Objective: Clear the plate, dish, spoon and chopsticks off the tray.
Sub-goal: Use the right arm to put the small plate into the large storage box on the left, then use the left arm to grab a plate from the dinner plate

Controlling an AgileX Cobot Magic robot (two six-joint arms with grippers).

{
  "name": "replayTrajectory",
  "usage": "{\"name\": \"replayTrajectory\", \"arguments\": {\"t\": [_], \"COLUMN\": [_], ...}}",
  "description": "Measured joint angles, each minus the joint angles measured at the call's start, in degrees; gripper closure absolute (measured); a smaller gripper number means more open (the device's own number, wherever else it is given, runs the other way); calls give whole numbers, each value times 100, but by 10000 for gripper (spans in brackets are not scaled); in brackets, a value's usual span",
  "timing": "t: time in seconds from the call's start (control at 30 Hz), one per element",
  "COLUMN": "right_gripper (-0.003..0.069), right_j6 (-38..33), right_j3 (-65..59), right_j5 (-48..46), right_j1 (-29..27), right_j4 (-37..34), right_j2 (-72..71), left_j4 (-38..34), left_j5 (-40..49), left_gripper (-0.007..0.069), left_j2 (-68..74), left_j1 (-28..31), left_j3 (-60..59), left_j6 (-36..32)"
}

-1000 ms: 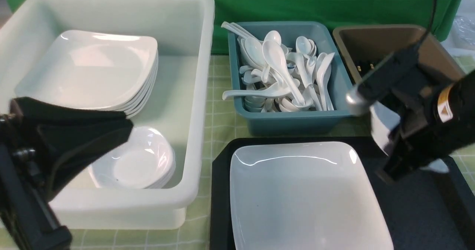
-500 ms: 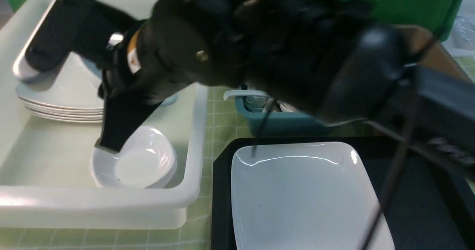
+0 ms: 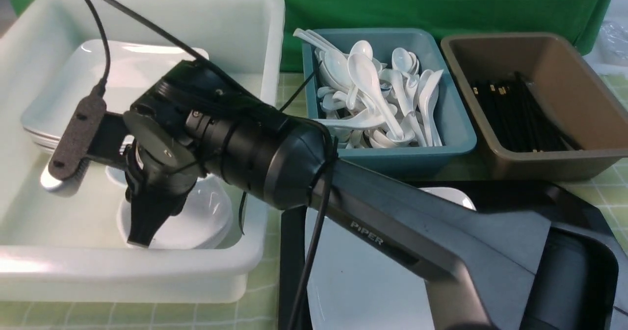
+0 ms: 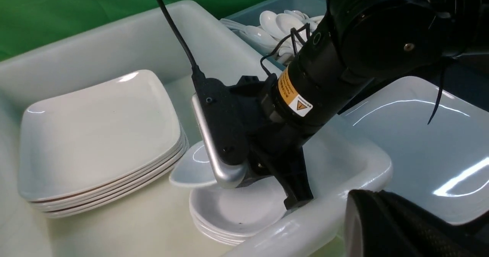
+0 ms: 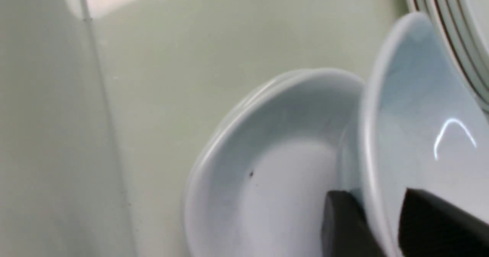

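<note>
Dish — being stacked by tub's near edge, right gripper straddling its tilted rim, hold untellable — needing clean release next.

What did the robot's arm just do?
The right end effector swung leftward from above the black rectangular plastic tray into the big white plastic tub, carrying the small glossy white rounded-square dish. It now tilts over the stack of matching dishes, rim between the fingers; whether it's released is unclear. The large glossy white square plate stayed on the tray.
</note>
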State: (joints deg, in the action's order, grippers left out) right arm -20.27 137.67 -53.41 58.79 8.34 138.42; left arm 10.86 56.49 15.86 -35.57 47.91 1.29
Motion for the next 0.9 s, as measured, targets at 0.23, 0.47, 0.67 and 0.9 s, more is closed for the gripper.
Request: {"name": "replayTrajectory", "arguments": {"t": [0.23,0.47,0.67,0.9], "right_gripper": [186,278,493,535], "right_j6": [253,753,1530,2513], "right_j3": [0,-120,-2078,-5823], "right_j5": [-1032,-1348,-1348,-1297], "right_j1": [39,50,-202,-484], "right_j4": [-58,74,259,400], "right_j2": [-581,-1696,-3393,-6332], "left_j4": [-67,-306,-1497,-2592], "left_j5": [-132,-488,-399,-639], "left_gripper": [603,603,603,603], "left_j2": [80,753,1733,3426], "left_j1": [0,0,-2,-530], "left_j3": [0,0,6,12], "left_j6": [0,-198,-1947,-3832]}}
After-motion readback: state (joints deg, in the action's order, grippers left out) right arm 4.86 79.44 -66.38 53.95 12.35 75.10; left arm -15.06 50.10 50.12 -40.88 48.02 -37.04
